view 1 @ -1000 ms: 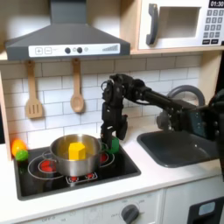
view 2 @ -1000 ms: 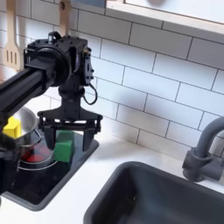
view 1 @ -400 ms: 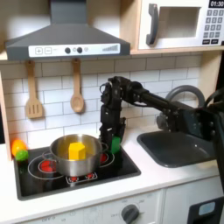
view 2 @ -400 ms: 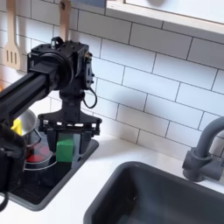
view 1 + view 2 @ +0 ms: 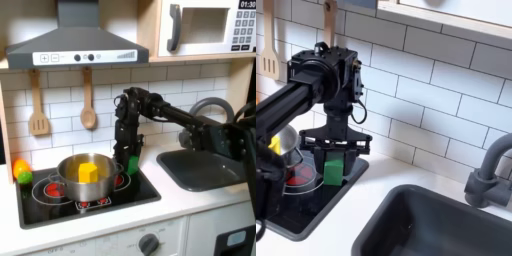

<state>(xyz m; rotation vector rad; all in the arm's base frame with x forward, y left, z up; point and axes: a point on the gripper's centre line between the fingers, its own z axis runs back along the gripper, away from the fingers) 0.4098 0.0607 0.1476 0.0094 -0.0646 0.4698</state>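
My black gripper (image 5: 127,152) hangs fingers down over the back right corner of the toy stove (image 5: 60,205), close to the tiled wall. In the second exterior view the gripper (image 5: 333,150) stands partly closed, its fingers holding a green block (image 5: 333,170) between them. The green block (image 5: 130,164) rests on the stove beside a silver pot (image 5: 85,175). A yellow piece (image 5: 89,172) lies in the pot.
A dark sink (image 5: 205,170) with a grey faucet (image 5: 484,175) lies at the first exterior view's right. A spatula (image 5: 38,105) and a wooden spoon (image 5: 88,100) hang on the wall. An orange and green toy (image 5: 20,170) sits at the stove's left edge. A microwave (image 5: 205,28) hangs above.
Over the last second the gripper closed on the green block. Since 0.4 s ago nothing visibly moved.
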